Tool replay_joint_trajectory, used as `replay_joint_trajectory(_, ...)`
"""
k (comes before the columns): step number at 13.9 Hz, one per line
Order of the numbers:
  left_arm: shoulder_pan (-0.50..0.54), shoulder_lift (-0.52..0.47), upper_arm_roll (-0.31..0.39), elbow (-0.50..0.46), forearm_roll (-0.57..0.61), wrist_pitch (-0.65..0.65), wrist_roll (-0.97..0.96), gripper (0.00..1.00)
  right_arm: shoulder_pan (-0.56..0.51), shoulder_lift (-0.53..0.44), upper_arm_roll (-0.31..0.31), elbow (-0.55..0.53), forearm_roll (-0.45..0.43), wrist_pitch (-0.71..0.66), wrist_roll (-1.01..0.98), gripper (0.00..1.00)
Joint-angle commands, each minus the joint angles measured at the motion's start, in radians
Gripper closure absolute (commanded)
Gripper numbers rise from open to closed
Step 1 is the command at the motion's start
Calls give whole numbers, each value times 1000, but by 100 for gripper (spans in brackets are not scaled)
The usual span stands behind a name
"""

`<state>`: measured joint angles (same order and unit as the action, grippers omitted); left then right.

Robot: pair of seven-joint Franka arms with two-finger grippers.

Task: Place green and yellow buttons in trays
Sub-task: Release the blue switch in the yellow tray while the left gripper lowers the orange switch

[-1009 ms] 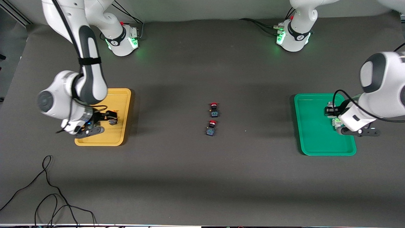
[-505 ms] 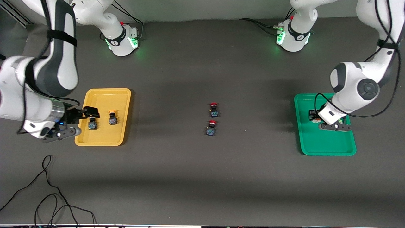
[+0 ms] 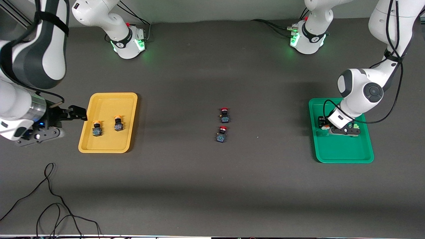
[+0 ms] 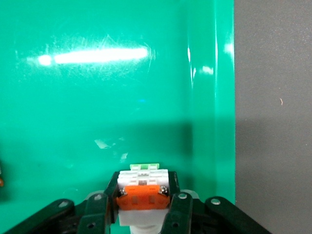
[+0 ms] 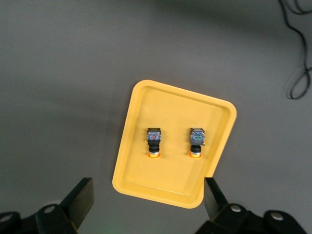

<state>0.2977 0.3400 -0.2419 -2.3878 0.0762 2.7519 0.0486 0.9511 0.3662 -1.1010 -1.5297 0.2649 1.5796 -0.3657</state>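
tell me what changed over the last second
The right gripper rose and withdrew off the yellow plastic tray, open, leaving two yellow-capped black buttons inside. The left gripper moved across the green plastic tray, gripping a white-bodied button. The two red-capped buttons stayed.

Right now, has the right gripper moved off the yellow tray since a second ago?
Yes. The right gripper, open, has left the yellow tray and now hangs past its rim at the right arm's end.
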Motion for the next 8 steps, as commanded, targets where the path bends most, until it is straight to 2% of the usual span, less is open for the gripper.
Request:
replay_joint_trajectory(1, 11, -4, -10, -16, 11, 11, 10, 1, -165, -139, 241, -4, -134, -21, 137, 0)
replay_joint_trajectory(3, 11, -16, -10, -7, 11, -14, 8, 0, -361, -217, 488, -26, -220, -21, 212, 0)
replay_joint_trajectory(4, 11, -33, -10, 4, 11, -47, 8, 0, -444, -243, 580, -46, -234, -20, 231, 0)
replay_joint_trajectory(6, 8, -113, -13, 33, 11, -171, 7, 0, -556, -282, 686, -76, -236, -13, 255, 0)
replay_joint_trajectory(8, -2, -206, -19, 123, 13, -404, 8, 0, -671, -312, 784, -96, -237, -7, 255, 0)
